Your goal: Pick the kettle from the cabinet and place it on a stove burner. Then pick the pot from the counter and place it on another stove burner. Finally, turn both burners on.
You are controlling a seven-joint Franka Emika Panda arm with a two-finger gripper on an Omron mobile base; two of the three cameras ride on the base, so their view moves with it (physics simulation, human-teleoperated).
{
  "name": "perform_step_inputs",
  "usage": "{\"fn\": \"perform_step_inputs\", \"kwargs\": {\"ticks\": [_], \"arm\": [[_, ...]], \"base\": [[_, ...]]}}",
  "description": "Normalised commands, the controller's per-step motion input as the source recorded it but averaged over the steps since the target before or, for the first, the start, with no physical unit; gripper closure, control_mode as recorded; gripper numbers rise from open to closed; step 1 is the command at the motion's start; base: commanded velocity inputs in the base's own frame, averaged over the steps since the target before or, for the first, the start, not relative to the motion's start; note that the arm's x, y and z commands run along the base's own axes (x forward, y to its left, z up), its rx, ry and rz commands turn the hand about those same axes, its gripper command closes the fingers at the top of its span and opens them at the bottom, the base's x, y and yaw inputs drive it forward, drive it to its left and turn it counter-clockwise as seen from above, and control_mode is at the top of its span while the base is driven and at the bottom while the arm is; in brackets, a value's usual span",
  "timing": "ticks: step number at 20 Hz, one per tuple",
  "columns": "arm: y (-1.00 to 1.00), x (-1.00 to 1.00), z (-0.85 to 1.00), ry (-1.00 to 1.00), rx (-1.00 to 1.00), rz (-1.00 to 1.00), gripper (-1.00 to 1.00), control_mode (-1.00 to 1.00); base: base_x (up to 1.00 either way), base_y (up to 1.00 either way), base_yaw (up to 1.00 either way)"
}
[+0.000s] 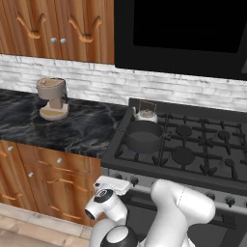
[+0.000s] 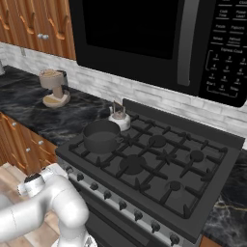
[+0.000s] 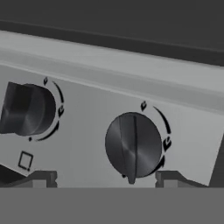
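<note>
The silvery kettle (image 1: pixel 144 113) (image 2: pixel 118 117) stands on the back-left stove burner. The dark grey pot (image 1: pixel 144 136) (image 2: pixel 101 135) sits on the front-left burner just in front of it, with a faint bluish glow at its near base. My gripper (image 3: pixel 107 181) (image 1: pixel 114 185) is low at the range's front panel, open, nothing held. In the hand view its fingertips (image 3: pixel 41 178) flank the lower part of a dark knob (image 3: pixel 133 146) whose bar points straight up and down. A second knob (image 3: pixel 28 109) to the left is turned aside.
A beige coffee machine (image 1: pixel 52 99) stands on the black marble counter (image 1: pixel 72 128) left of the range. Wooden wall cabinets (image 1: pixel 58 24) hang above it, doors shut. A black microwave (image 1: pixel 183 34) hangs over the stove. Bare burners (image 1: pixel 184 155) lie to the pot's right.
</note>
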Motion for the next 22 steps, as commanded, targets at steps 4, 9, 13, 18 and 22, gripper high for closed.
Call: {"fn": "perform_step_inputs", "kwargs": {"ticks": [4, 9, 13, 18, 22], "arm": [[0.02, -0.27, -0.69, 0.01, -0.03, 0.05, -1.00, -1.00], [-0.04, -0.32, -0.71, 0.00, 0.00, 0.03, 1.00, -1.00], [0.01, -0.10, -0.48, 0.00, 0.00, 0.02, 1.00, -1.00], [0.06, 0.00, -0.33, 0.00, -0.02, 0.02, 1.00, -1.00], [0.01, -0.01, -0.28, 0.01, -0.04, 0.02, 1.00, -1.00]], "base": [[0.00, 0.00, 0.00], [0.00, 0.00, 0.00], [0.00, 0.00, 0.00], [0.00, 0.00, 0.00], [0.00, 0.00, 0.00]]}}
